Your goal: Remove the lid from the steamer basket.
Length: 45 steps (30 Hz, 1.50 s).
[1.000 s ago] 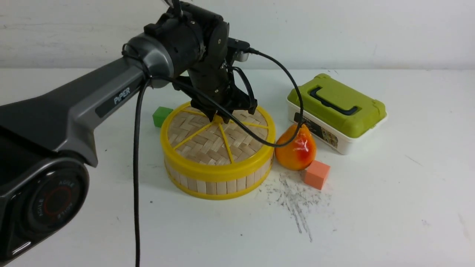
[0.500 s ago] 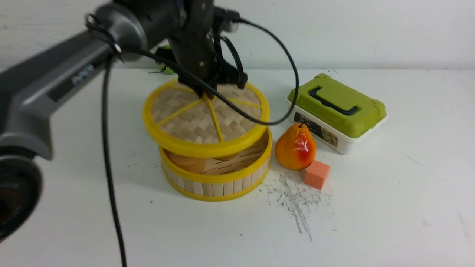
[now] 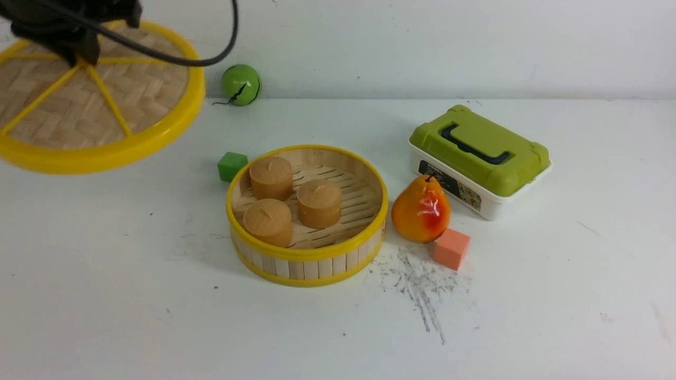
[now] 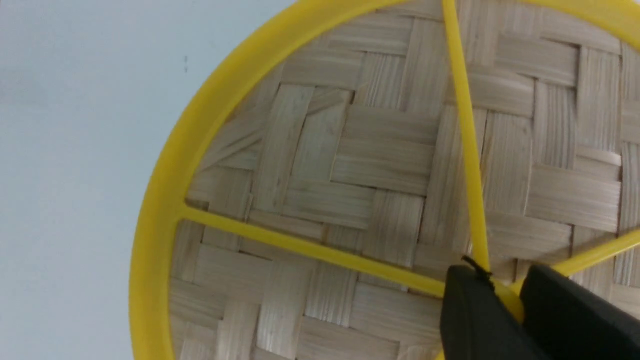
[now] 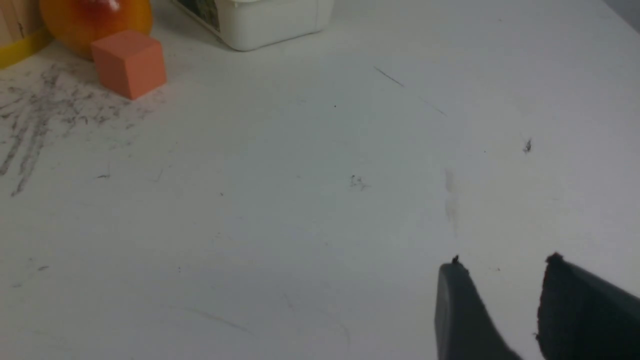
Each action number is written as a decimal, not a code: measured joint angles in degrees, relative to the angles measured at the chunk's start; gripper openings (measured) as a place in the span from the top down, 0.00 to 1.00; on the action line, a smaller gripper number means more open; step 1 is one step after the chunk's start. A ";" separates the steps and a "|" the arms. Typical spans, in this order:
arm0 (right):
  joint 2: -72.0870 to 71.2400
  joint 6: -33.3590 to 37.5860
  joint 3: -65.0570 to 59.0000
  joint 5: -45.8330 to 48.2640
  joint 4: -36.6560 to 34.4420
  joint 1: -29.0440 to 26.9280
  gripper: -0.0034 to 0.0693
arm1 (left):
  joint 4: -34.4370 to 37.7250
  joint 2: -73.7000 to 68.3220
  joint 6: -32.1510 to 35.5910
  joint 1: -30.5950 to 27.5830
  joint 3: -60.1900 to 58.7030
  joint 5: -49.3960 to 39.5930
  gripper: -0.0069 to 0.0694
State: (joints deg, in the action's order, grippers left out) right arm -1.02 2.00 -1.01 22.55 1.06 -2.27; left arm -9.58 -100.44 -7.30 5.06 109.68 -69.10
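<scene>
The lid point(image 3: 79, 111), a woven-bamboo disc with a yellow rim and spokes, hangs in the air at the far left of the front view, clear of the basket. My left gripper point(image 3: 79, 55) is shut on its centre knob; the left wrist view shows the fingers point(image 4: 475, 310) pinching the yellow knob on the lid point(image 4: 380, 165). The steamer basket point(image 3: 311, 266) stands uncovered mid-table, with three brown cylinder cakes point(image 3: 318, 202) on its slatted floor. My right gripper point(image 5: 505, 265) is open and empty above bare table, out of the front view.
A green cube point(image 3: 232, 165) sits left of the basket, a green ball point(image 3: 241, 84) by the back wall. An orange pear point(image 3: 421, 211), a salmon cube point(image 3: 451, 248) and a white box with a green lid point(image 3: 478, 158) lie to the right.
My left gripper has lifted the lid off the basket and carried it up and far to the left. The basket's inside with three cakes now shows.
</scene>
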 joint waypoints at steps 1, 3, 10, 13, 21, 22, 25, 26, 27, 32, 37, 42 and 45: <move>0.00 0.00 0.00 0.00 0.00 0.00 0.62 | 1.11 0.08 -0.40 -1.30 -3.15 2.03 0.77; 0.00 0.00 0.00 0.00 0.00 0.00 0.62 | 2.69 -0.17 -1.75 -3.04 -8.36 6.68 0.77; 0.00 0.00 0.00 0.00 0.00 0.00 0.62 | 5.60 -5.40 -4.66 -5.01 -21.40 16.87 0.77; 0.00 0.00 0.00 0.00 0.00 0.00 0.62 | 6.12 -9.26 -4.99 -5.01 -21.88 18.80 0.77; 0.00 0.00 0.00 0.00 0.00 0.00 0.62 | 6.29 -14.09 -5.41 -5.01 -21.88 22.36 0.74; 0.00 0.00 0.00 0.00 0.00 0.00 0.62 | 6.36 -14.09 -5.41 -5.01 -21.88 22.56 0.73; 0.00 0.00 0.00 0.00 0.00 0.00 0.62 | 6.92 -13.83 -5.51 -5.01 -21.88 23.89 0.63; 0.00 0.00 0.00 0.00 0.00 0.00 0.62 | 7.06 -13.54 -5.52 -5.01 -21.88 23.90 0.60; 0.00 0.00 0.00 0.00 0.00 0.00 0.62 | 7.19 -13.02 -5.58 -5.01 -21.88 23.90 0.57; 0.00 0.00 0.00 0.00 0.00 0.00 0.62 | 8.42 -5.69 -5.49 -5.01 -22.11 23.02 0.57; 0.00 0.00 0.00 0.00 0.00 0.00 0.62 | 16.52 11.58 -1.60 -5.01 -22.23 25.74 0.73; 0.00 0.00 0.00 0.00 0.00 0.00 0.62 | 27.48 32.97 8.54 -5.01 -26.47 31.63 0.91; 0.00 0.00 0.00 0.00 0.00 0.00 0.62 | 30.36 45.36 13.10 -5.01 -32.85 32.53 0.93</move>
State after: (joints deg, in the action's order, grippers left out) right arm -1.02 2.00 -1.01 22.55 1.06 -2.27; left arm 20.78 -55.08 5.80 0.05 76.83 -36.57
